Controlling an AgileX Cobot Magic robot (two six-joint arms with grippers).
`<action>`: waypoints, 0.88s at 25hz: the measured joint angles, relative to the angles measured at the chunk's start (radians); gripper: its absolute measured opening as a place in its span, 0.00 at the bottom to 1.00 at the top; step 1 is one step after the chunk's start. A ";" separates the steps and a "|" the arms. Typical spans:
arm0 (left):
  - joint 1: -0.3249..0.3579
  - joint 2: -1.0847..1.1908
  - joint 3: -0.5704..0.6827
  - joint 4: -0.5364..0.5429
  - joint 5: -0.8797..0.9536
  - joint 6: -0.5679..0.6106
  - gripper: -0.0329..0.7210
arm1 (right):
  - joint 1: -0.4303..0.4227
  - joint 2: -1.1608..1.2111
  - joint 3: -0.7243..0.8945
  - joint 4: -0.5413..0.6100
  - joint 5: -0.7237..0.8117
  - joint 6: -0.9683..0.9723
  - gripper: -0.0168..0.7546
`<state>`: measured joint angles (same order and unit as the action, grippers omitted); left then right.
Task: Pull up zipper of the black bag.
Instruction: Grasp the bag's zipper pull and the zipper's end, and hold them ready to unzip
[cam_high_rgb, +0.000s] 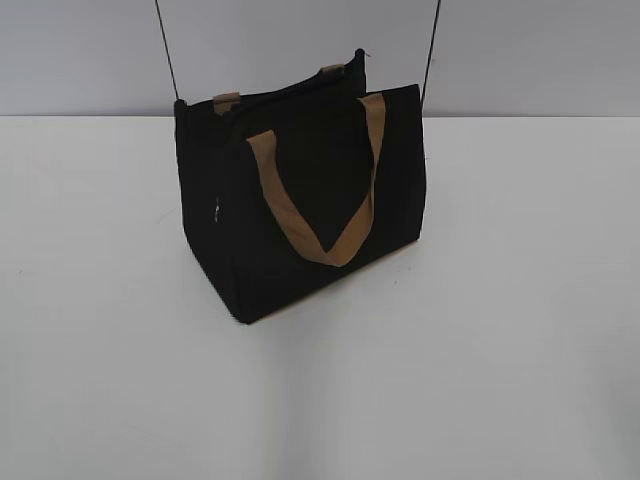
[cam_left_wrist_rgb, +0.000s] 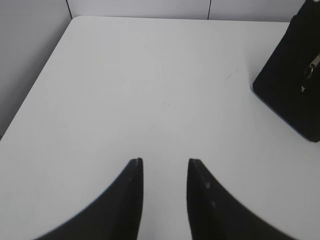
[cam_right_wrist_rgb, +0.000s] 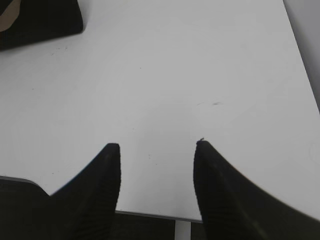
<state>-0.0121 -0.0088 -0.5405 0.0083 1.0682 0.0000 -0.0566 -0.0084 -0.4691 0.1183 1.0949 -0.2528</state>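
Two hands parked well above bare desk (cam_high_rgb: 100, 380), neither touching anything. Left hand (cam_left_wrist_rgb: 165, 167) released, jaws parted by a narrow gap, aimed across the white surface with the black bag (cam_left_wrist_rgb: 295, 75) well off to its right. Right hand (cam_right_wrist_rgb: 157, 150) released too, jaws spread wider, hanging near the desk's front edge, with only a corner of the bag in view at upper left. Neither hand visible from the exterior view.

Black bag (cam_high_rgb: 300, 200) standing upright mid-desk, turned corner-on, one tan strap handle (cam_high_rgb: 320, 190) drooping down its front face. Zipper (cam_left_wrist_rgb: 311, 67) marked by a small silver pull tab hanging against the bag's end panel, about halfway up that side, probably the starting end of the run. Task apparently not begun. Likely plan: one hand to steady the fabric, the other to pinch the tab, since soft cloth would otherwise lift with the pull.
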 joint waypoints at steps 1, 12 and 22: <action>0.000 0.000 0.000 0.000 0.000 0.000 0.34 | 0.000 0.000 0.000 0.000 0.000 0.000 0.50; 0.000 0.000 0.000 0.000 0.000 0.000 0.34 | 0.000 0.000 0.000 0.000 0.000 0.000 0.50; 0.000 0.000 0.000 0.000 0.000 0.000 0.34 | 0.000 0.000 0.000 0.000 0.000 0.000 0.50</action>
<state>-0.0121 -0.0088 -0.5405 0.0083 1.0682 0.0000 -0.0566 -0.0084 -0.4691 0.1183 1.0949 -0.2528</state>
